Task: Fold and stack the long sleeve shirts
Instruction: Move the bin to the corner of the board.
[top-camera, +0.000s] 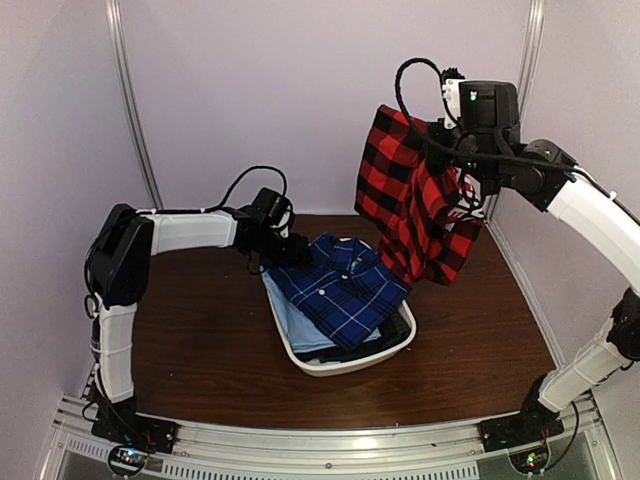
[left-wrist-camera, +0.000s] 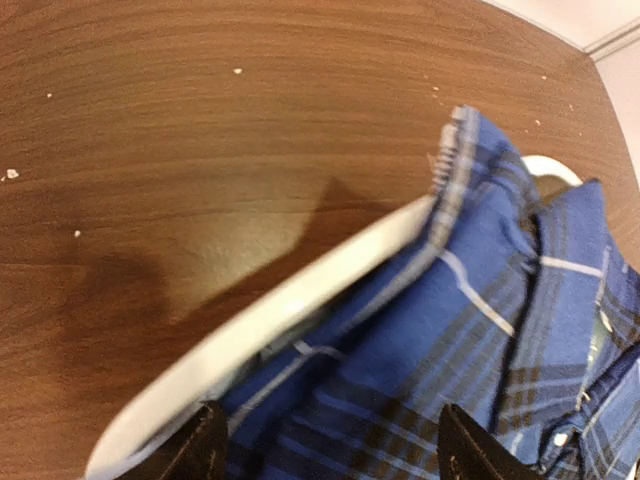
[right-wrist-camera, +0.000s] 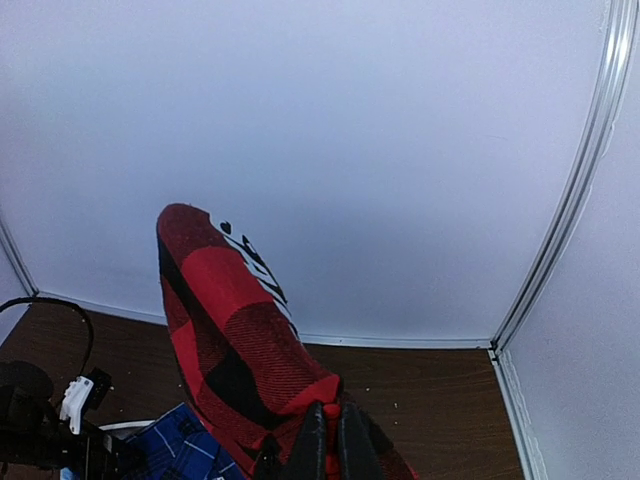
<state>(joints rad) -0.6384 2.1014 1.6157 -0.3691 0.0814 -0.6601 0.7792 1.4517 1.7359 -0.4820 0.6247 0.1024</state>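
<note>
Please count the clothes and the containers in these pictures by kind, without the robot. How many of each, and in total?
Plaid shirts: 2 (red-and-black shirt, held up; navy blue shirt, in the basin)
Light blue cloth under the navy one: 1
White basin: 1
Total: 4
Not counted: a dark layer in the basin, too unclear.

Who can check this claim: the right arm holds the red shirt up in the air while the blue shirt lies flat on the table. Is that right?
Not quite. The blue shirt lies in the white tub, not on the table, as the top view shows. The right gripper does hold the red shirt up in the air.
</note>
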